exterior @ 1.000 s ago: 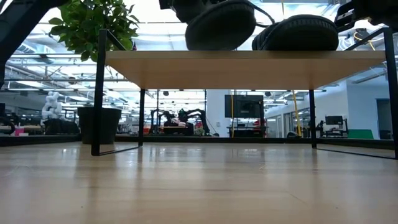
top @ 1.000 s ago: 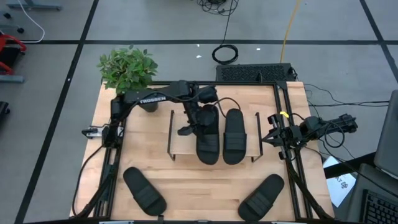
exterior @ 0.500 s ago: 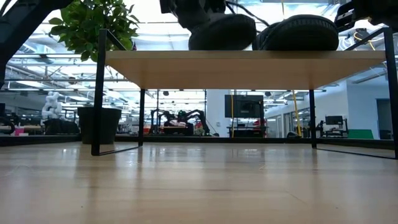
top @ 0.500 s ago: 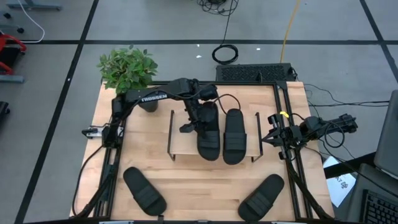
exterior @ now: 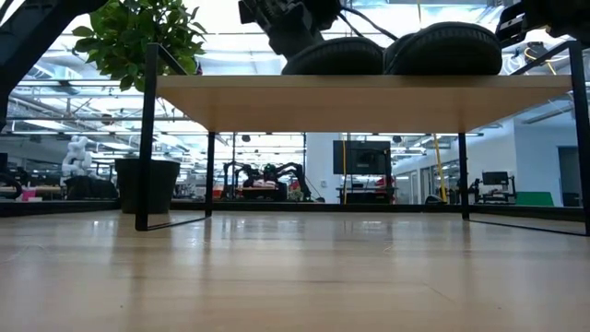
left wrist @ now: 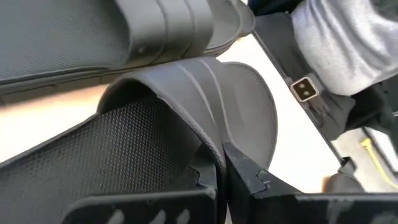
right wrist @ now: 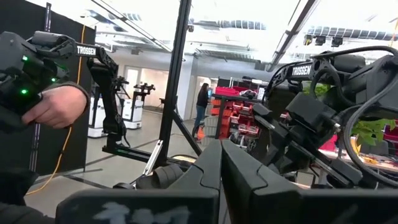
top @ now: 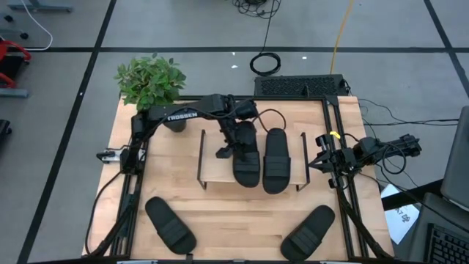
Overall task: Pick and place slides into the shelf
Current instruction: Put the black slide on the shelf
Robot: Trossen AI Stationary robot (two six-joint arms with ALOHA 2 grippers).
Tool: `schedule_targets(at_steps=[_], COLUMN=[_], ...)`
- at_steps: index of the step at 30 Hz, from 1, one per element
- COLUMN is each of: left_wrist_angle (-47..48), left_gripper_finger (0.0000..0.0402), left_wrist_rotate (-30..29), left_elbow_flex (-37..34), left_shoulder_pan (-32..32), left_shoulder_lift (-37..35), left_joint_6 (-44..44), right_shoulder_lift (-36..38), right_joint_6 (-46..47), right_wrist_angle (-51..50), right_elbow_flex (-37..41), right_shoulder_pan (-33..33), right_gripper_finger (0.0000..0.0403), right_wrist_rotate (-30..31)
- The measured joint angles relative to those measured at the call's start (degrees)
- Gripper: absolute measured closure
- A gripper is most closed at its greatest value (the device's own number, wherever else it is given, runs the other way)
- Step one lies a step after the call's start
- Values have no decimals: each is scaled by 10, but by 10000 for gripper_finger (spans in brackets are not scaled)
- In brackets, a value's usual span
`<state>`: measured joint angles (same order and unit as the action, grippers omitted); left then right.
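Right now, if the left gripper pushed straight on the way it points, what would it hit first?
The left gripper is shut on the strap of the slide on the shelf; that strap comes first, probably.

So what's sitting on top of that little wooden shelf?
Two black slides lie side by side on the shelf. The left gripper is shut on one strap, partly hiding it.

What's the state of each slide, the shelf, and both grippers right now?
left gripper: shut on the strap of the left shelf slide.
left shelf slide: on the shelf, strap pinched.
right shelf slide: lying flat on the shelf, free.
front-left slide: on the table, not yet picked.
front-right slide: on the table, not yet picked.
shelf: upright, holding two slides.
right gripper: shut, empty, parked at the table's right edge.
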<state>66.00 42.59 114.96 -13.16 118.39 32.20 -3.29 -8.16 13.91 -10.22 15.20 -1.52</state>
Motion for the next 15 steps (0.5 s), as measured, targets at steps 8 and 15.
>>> schedule_targets(at_steps=[8,15], left_wrist_angle=[-18,-22], left_gripper_finger=[380,336], left_wrist_rotate=[-22,-28], left_elbow_flex=[0,0], left_shoulder_pan=[4,5], left_shoulder_lift=[0,0], left_joint_6=[1,-11], right_shoulder_lift=[0,0], right_joint_6=[0,0], right_wrist_angle=[0,0], right_elbow_flex=[0,0], right_shoulder_pan=[0,0], right_gripper_finger=[403,403], right_wrist_rotate=[0,0])
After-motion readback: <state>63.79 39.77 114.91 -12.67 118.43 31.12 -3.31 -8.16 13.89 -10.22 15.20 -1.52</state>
